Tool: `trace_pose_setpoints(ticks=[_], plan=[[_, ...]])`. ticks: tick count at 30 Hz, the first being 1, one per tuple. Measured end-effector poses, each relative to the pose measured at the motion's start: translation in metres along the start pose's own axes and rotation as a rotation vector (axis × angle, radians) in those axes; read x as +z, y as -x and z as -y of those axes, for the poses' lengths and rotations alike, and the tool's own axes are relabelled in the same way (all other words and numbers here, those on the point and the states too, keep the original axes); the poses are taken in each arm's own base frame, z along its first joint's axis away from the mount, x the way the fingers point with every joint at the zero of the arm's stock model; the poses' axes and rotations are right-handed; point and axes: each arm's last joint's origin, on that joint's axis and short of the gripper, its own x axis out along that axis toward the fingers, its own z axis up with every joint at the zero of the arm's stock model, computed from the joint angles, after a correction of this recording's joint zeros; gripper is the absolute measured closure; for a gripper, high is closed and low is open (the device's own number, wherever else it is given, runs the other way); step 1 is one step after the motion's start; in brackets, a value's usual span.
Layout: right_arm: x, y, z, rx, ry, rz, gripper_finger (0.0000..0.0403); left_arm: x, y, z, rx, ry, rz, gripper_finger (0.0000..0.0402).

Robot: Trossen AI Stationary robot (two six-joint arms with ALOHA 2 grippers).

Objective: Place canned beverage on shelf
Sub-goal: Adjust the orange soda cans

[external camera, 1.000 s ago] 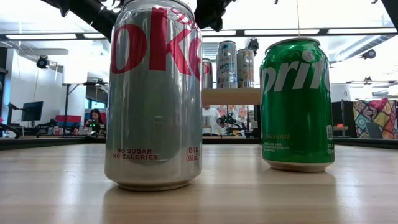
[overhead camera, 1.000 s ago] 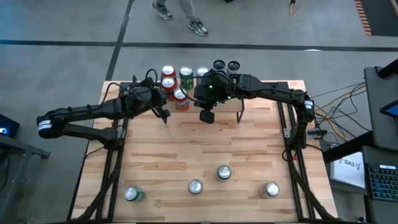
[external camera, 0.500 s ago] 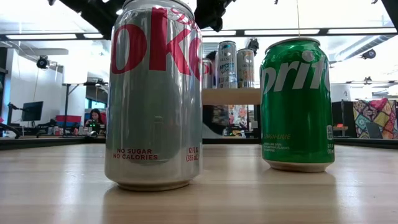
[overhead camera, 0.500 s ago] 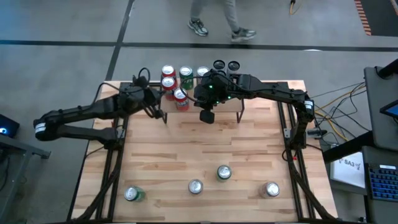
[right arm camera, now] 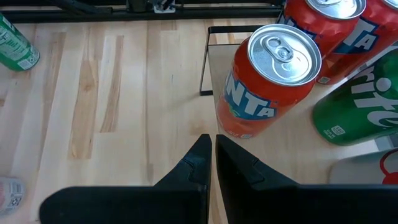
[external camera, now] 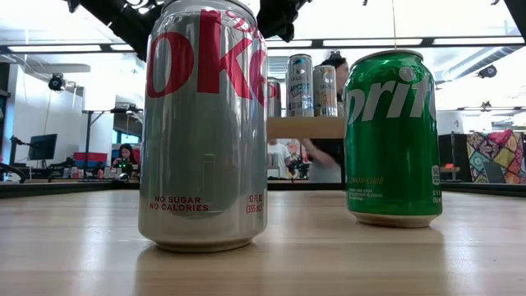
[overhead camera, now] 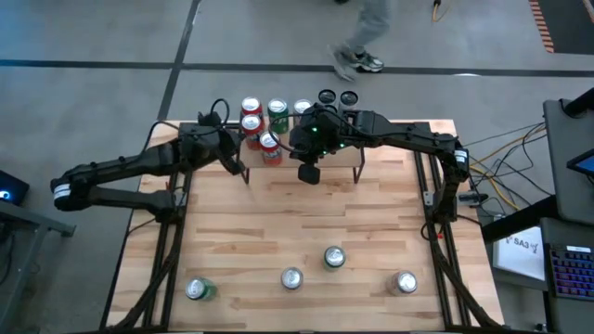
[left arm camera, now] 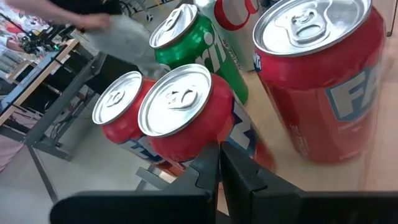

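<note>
The shelf stands at the table's far middle on thin black legs. On it stand three red cans, a green can and other cans. My left gripper is shut and hovers at the shelf's left end; its tips point at the red cans. My right gripper is shut and hangs over the shelf's near edge. Beyond its tips stands an orange can. Neither gripper holds a can.
Several cans stand upright near the table's front edge, among them a green one and silver-topped ones. The low view shows a silver can and a green can up close. A person walks beyond the far edge.
Both grippers have stayed shut and roughly in place, and no can has moved. The person beyond the table's far edge has walked toward the right.
</note>
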Motion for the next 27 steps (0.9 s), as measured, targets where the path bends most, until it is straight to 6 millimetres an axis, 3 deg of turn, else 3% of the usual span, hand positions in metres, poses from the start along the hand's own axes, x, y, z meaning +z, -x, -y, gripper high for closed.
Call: trace_pose_setpoints(ticks=[11, 27], plan=[[0.000, 0.000, 0.000, 0.000, 0.000, 0.000, 0.0390, 0.003, -0.007, 0.004, -0.004, 0.091, 0.013, 0.0402], [-0.002, -0.012, 0.001, -0.014, 0.034, 0.050, 0.0390, 0.011, 0.027, -0.017, 0.033, 0.139, 0.124, 0.0402]])
